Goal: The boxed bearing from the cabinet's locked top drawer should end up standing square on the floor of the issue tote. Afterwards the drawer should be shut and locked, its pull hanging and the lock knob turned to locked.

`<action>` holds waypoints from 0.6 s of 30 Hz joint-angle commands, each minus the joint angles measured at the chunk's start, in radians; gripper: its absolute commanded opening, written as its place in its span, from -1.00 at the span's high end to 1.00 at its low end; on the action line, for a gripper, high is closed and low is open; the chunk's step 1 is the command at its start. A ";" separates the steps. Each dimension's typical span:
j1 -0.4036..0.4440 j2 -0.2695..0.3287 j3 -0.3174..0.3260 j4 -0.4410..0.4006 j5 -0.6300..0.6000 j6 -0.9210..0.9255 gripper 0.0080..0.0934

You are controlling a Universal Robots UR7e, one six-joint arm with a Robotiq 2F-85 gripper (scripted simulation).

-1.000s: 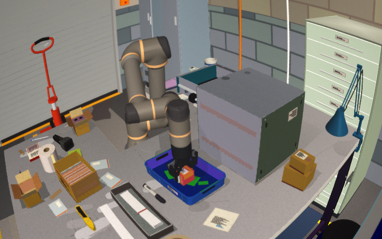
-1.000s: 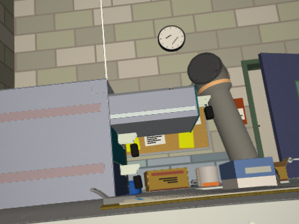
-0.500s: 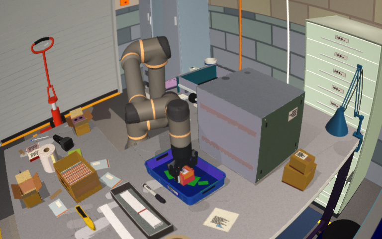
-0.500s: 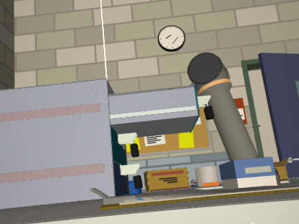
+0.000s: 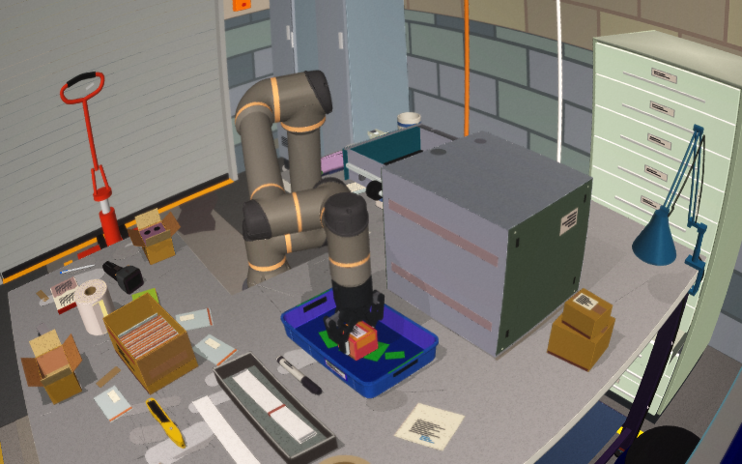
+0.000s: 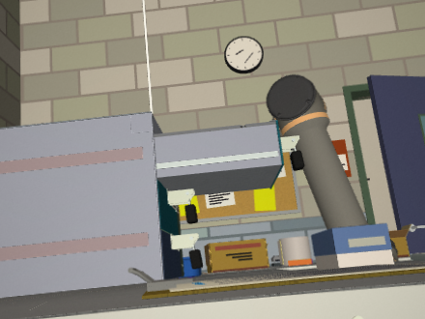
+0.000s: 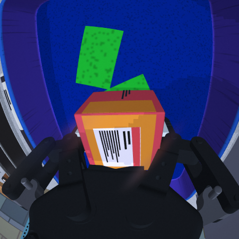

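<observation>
The boxed bearing [image 7: 119,129], an orange box with red edges and a barcode label, sits between my gripper's [image 7: 120,135] fingers. The fingers are closed on its two sides. Box and gripper are low inside the blue issue tote [image 5: 359,342], over its floor with green patches [image 7: 98,57]. From the side camera the box [image 5: 362,339] stands upright near the tote's middle. The grey cabinet [image 5: 481,235] stands right of the tote. Its top drawer [image 6: 217,155] is pulled out at the far side. The drawer's black pull grip [image 6: 297,160] shows at its front.
A long grey tray [image 5: 272,405] lies on the bench left of the tote, with a black marker [image 5: 299,375] between them. An open carton [image 5: 150,342], paper roll [image 5: 93,305] and small boxes clutter the left. Two stacked cartons [image 5: 583,328] sit right of the cabinet. A printed sheet [image 5: 429,427] lies near the front edge.
</observation>
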 commanded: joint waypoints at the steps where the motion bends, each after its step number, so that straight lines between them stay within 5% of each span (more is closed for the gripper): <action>1: 0.000 0.000 0.000 0.000 0.000 0.000 -0.36; 12: 0.000 0.000 0.000 0.000 0.000 0.000 -0.87; 18: 0.000 0.000 0.000 0.000 0.000 0.000 -0.87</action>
